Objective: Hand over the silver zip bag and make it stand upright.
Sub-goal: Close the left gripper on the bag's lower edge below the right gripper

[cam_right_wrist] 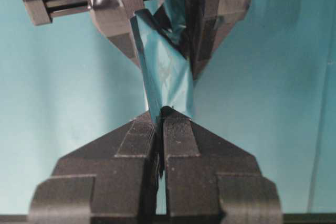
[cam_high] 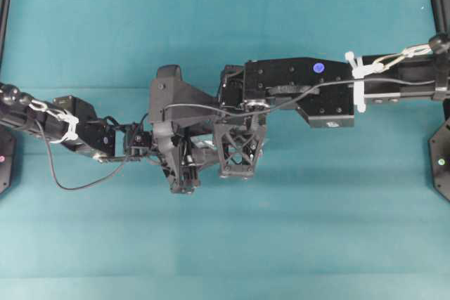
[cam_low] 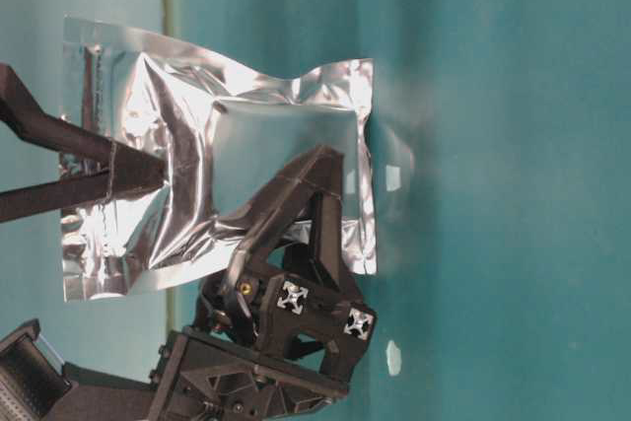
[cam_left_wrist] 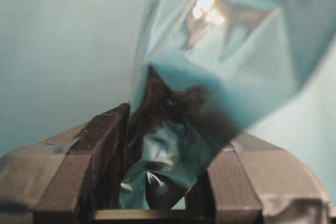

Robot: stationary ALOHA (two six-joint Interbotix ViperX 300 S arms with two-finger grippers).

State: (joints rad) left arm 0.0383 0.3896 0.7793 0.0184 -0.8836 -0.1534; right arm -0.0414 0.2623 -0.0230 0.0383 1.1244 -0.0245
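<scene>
Silver zip bag (cam_low: 237, 165) held between my two grippers above the teal table (cam_high: 225, 244). Overhead: my arms meet mid-table and hide nearly all of it. Table level: crinkled foil flat-on, my right gripper (cam_low: 148, 173) pinching its zip end. Left wrist: my left gripper (cam_left_wrist: 163, 177) clamped on the foil. Right wrist: my right jaws squeezed together on a bag edge; contents not visible.

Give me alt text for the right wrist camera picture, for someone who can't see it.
Two black grippers hold one silver zip bag between them over a teal table. The right gripper, at the bottom, is shut on the bag's near edge. The left gripper, at the top, clasps the far part, and the foil mirrors the teal.
</scene>
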